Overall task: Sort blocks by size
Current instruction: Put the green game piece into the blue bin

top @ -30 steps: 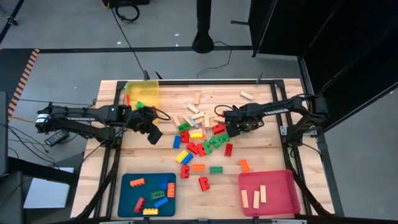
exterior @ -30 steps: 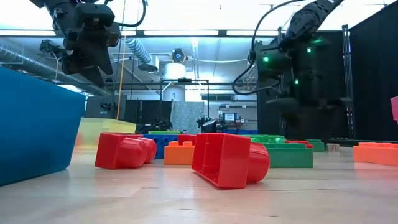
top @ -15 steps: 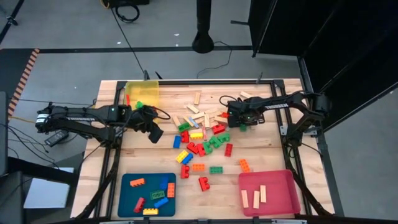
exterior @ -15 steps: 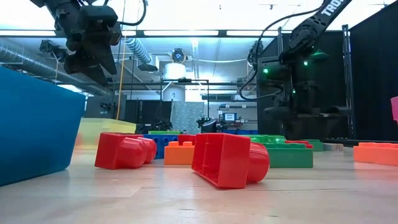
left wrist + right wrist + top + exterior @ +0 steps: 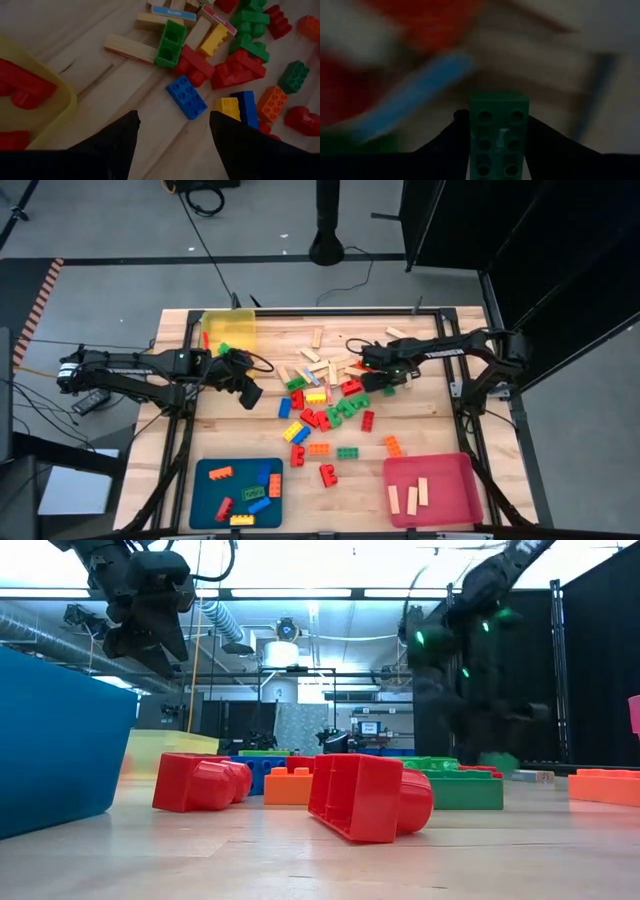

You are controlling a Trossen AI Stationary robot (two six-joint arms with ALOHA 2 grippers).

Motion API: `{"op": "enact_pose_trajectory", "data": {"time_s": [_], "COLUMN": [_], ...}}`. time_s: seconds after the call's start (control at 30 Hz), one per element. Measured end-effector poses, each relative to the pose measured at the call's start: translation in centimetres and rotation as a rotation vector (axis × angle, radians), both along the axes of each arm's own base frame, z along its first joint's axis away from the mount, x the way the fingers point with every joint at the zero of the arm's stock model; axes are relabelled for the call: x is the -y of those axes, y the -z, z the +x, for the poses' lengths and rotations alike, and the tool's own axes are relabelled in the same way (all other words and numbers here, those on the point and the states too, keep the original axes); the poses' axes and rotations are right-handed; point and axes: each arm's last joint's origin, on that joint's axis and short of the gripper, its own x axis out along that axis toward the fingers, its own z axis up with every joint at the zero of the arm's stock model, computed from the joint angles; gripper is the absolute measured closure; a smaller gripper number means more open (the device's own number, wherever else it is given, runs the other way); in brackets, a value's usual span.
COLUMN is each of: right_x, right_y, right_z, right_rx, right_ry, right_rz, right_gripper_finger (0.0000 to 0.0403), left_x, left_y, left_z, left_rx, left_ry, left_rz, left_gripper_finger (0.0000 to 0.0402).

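The blocks (image 5: 325, 395) lie in a loose pile at the table's middle: studded bricks in red, green, blue, yellow and orange, with pale wooden bars at the far side. My right gripper (image 5: 386, 382) points down at the pile's right side, shut on a green studded brick (image 5: 499, 135). My left gripper (image 5: 247, 394) hovers open over the table left of the pile. A blue brick (image 5: 186, 96) lies on the wood ahead of its fingers. My right gripper pinches the green brick by its two long sides (image 5: 473, 131), one finger on each. The fingers come from above, pointing down. In the low view the brick (image 5: 497, 760) is a green blur below the gripper, low over the table; whether it is clear I cannot tell.
A yellow tray (image 5: 228, 328) with red and green bricks stands at the far left. A blue tray (image 5: 237, 492) with several bricks is at the near left, and a pink tray (image 5: 432, 490) with wooden bars at the near right. Single bricks lie between pile and trays.
My right gripper has swung a little toward the table's left over the pile's right side and shows blurred in the low view, with a green blur now below it. My left gripper has kept still.
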Motion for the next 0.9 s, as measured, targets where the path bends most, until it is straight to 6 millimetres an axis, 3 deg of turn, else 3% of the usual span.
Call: {"op": "enact_pose_trajectory", "data": {"time_s": [0.3, 0.47, 0.7, 0.9], "right_x": [-2.9, -6.3, -11.4, -12.0], "right_y": [-5.8, -8.8, -9.3, -6.7], "right_z": [5.0, 8.7, 12.6, 16.1], "right_rx": [0.240, 0.583, 0.995, 1.138], "right_ry": [-0.172, -0.412, -0.922, -0.970], "right_rz": [-0.078, -0.088, -0.169, -0.128], "right_gripper_finger": [0.0248, 0.0248, 0.0248, 0.0248], "left_x": [0.0, -0.2, -0.3, -0.3], "left_y": [0.0, 0.0, 0.0, 0.0], "left_z": [0.0, 0.0, -0.1, -0.1], "left_rx": [-0.002, -0.004, -0.005, -0.007], "left_ry": [-0.009, -0.035, -0.052, -0.062], "left_rz": [0.012, 0.049, 0.071, 0.085], "left_gripper_finger": [0.0149, 0.0149, 0.0149, 0.0149]}}
